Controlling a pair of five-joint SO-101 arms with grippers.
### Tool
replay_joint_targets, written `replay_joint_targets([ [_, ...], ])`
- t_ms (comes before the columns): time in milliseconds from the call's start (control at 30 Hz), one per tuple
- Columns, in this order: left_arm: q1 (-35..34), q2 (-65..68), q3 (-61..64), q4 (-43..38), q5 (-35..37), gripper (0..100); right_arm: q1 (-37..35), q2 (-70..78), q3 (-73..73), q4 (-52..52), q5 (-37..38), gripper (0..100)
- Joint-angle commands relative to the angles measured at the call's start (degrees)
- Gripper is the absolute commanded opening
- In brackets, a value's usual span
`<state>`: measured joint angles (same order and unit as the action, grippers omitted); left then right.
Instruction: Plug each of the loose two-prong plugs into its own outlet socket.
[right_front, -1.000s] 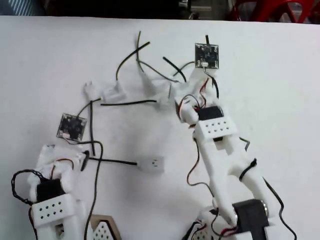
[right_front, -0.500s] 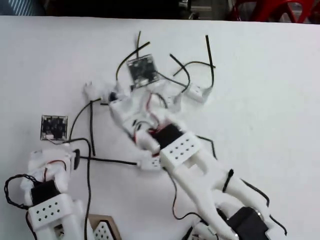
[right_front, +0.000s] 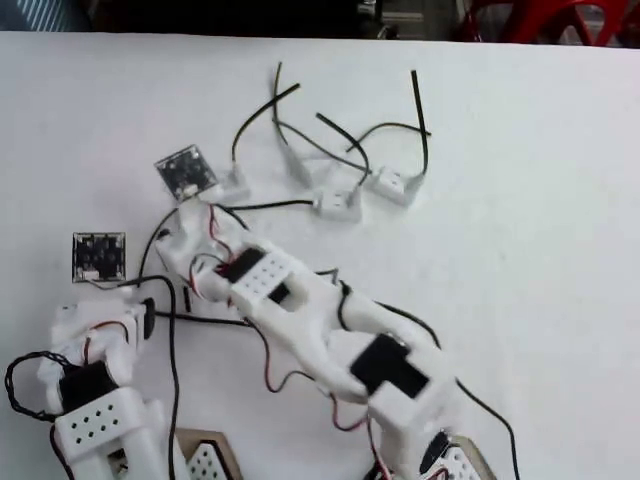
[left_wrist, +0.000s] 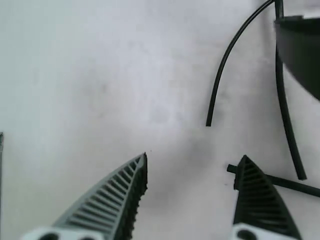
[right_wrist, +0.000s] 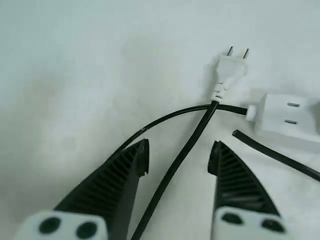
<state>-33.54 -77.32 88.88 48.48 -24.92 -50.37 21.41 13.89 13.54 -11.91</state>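
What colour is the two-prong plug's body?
The plug is white, on a black cord, clearest in the right wrist view.

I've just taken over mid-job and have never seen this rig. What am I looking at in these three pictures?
The left arm and right arm are white robot arms at a white table. The high picture looks down on both. The other two come from a camera on each arm's wrist, looking out past its pincer. The left pincer and right pincer are open and hold nothing. Ahead of the right pincer, a two-prong plug lies beside a white socket, and a black cable lies in the pincer's gap.
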Motion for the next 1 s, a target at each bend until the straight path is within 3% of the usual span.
replay_joint_targets([
  [0, -0.4, -1.0, -4.0, -1.5, 0.4, 28, 0.0, 5.7, -8.0, -0.5, 0.4, 18.4],
  [133, -0.3, -1.0, -4.0, -1.5, 0.4, 28, 0.2, 10.3, -12.0, 0.1, 0.4, 18.4],
  [333, -0.2, -1.0, -3.9, -1.5, 0.4, 28, 1.3, 14.4, -18.9, 8.9, 0.4, 17.1],
  [500, -0.1, -1.0, -3.8, -1.5, 0.4, 28, 1.2, 19.8, -26.5, 16.8, 0.4, 1.2],
  [967, -0.1, -1.0, -3.7, -1.5, 0.4, 28, 4.1, 15.6, -30.9, 31.3, 0.5, 1.8],
])
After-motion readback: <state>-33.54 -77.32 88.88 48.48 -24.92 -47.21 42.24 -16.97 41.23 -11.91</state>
